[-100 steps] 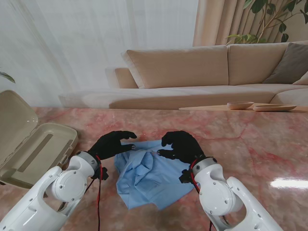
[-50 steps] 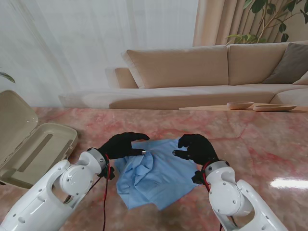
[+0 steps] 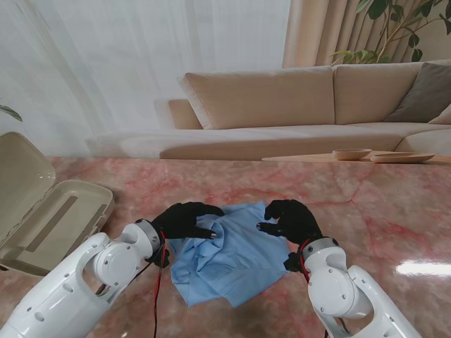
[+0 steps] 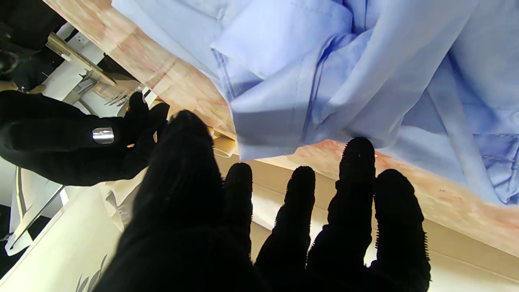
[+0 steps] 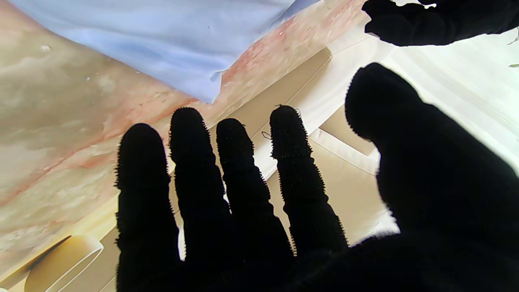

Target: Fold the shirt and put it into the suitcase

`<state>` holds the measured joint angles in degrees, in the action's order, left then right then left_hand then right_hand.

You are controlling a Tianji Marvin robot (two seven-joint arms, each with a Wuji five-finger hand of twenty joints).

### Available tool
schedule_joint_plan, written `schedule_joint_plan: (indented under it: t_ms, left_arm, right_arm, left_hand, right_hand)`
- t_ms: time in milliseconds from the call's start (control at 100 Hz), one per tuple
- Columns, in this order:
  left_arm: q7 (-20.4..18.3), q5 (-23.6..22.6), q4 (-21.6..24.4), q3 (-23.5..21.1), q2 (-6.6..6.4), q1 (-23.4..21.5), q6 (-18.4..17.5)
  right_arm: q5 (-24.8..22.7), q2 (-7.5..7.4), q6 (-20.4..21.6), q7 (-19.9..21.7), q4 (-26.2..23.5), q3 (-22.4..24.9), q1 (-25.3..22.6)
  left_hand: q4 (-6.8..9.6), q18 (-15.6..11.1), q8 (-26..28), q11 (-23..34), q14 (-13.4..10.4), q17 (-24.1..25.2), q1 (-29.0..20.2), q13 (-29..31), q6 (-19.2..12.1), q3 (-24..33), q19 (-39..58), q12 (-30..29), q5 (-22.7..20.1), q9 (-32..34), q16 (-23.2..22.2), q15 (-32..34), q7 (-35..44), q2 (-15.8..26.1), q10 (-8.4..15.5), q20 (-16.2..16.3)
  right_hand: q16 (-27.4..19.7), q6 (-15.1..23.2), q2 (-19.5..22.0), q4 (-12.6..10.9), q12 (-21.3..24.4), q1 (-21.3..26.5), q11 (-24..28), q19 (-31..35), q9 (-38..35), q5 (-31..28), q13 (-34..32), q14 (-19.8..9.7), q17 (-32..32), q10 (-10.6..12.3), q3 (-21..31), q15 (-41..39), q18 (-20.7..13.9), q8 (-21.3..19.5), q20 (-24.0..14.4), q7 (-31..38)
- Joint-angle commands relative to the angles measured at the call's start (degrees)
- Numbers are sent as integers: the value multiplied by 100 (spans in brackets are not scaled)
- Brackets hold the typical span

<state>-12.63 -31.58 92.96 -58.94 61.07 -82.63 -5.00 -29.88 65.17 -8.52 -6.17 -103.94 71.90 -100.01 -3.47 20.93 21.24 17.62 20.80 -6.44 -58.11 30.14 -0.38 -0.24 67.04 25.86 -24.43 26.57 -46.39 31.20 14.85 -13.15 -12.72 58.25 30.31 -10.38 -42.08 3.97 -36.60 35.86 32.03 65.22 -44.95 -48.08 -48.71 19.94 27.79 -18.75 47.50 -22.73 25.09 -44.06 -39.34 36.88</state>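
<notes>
A crumpled light blue shirt [image 3: 229, 257] lies on the pink marble table in front of me. My left hand [image 3: 187, 220], in a black glove, hovers over the shirt's far left edge with fingers spread and nothing held. My right hand [image 3: 290, 218] sits over the far right corner, also open. In the left wrist view the shirt's folds [image 4: 365, 61] lie just past my fingertips [image 4: 359, 162], and the right hand [image 4: 61, 138] shows beside them. The right wrist view shows a flat shirt edge [image 5: 162, 36] beyond the fingers [image 5: 188, 134]. The beige suitcase [image 3: 60, 211] stands open at the left.
The suitcase lid [image 3: 21, 176] leans back at the table's left edge. Bare marble table [image 3: 380, 204] stretches right of the shirt. Beyond the table are a beige sofa [image 3: 282, 105] and a low wooden board with bowls [image 3: 352, 153].
The left hand has slid right and lowered over the shirt's far left edge. The right hand moved right to the far right corner, then dipped slightly. The shirt has spread a little wider.
</notes>
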Motion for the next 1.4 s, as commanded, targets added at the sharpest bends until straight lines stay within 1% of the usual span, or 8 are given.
schedule_joint_plan:
  t_ms: [0,240,300,400,480,580,820,1390]
  left_arm:
    - [-58,-18,-94,49,-15,24,-22]
    - [5,-194,-199,129,-14,62,49]
    - [85,-266,-211,131,-3,52,87]
    - [298,-340,-265,132,35,35,127]
    - [396,-346,-308,121,55,30,140]
    - [491,-353,-349,83,74,14,157]
    - [482,-336,-374,-96,69,-59,131]
    - [1362,27,-329,-590,304,-320,555]
  right_arm:
    - [45,-3,-35,87,69,-4,-62]
    - [59,-6,-49,103,80,-20,-72]
    - [64,-6,-52,108,80,-26,-72]
    - [77,-6,-58,114,80,-39,-66]
    - [88,-5,-62,116,84,-53,-57]
    - [99,-4,-63,118,93,-71,-43]
    - [121,-7,-65,143,103,-104,-20]
    - [164,-2,-96,147,123,-125,-7]
  left_hand:
    - [144,86,59,-39,-42,-29,-184,1,-165,-4,150,-30,136,-241,-95,-17,41,-151,81,185]
    - [194,-115,396,303,-202,-365,-896,322,104,382,496,105,-24,-73,-411,373,770,-169,102,385]
    - [128,-192,532,476,-272,-518,-676,480,222,1407,666,202,-159,71,-585,537,1212,-354,129,403]
    - [-40,-340,969,879,-451,-799,-930,781,298,2137,927,431,-532,466,-866,964,2070,-651,224,440]
    - [-201,-438,947,684,-518,-941,-1280,1068,282,2379,1058,1729,-739,1027,-1889,993,2795,-833,289,375]
    - [-278,-491,1030,393,-501,-1107,-1581,1326,316,2639,1126,2427,-994,1621,-2229,1078,3412,-1059,386,317]
    - [-408,-538,1212,316,-422,-1432,-1585,1604,215,3013,1048,2860,-1288,2077,-2193,1022,4253,-1324,534,170]
    - [-539,-316,1945,426,-319,-1747,-1585,1814,520,3629,916,3078,-1137,1882,-2178,898,4554,-1317,279,-80]
  right_hand:
    - [44,131,50,-5,-4,172,-23,194,-31,-4,52,-92,-44,95,-111,-54,13,39,117,135]
    - [49,125,61,-5,-6,169,-23,195,-31,-1,51,-82,-49,90,-121,-58,11,62,119,158]
    - [49,118,69,-5,-6,165,-23,195,-34,0,51,-88,-49,87,-124,-58,11,67,120,160]
    - [48,106,86,-9,-5,160,-27,192,-29,0,61,-81,-57,84,-128,-53,6,77,122,159]
    - [50,110,100,-7,-5,164,-27,194,-31,-2,57,-76,-55,80,-137,-56,2,80,123,165]
    - [50,98,136,-7,-4,160,-30,194,-29,-1,62,-71,-57,70,-157,-55,3,87,124,170]
    - [52,100,175,-10,-2,187,-34,194,-35,8,65,-62,-64,69,-192,-58,-2,104,128,185]
    - [48,92,283,-18,2,195,-42,180,-23,24,78,-72,-83,62,-277,-58,-23,150,146,222]
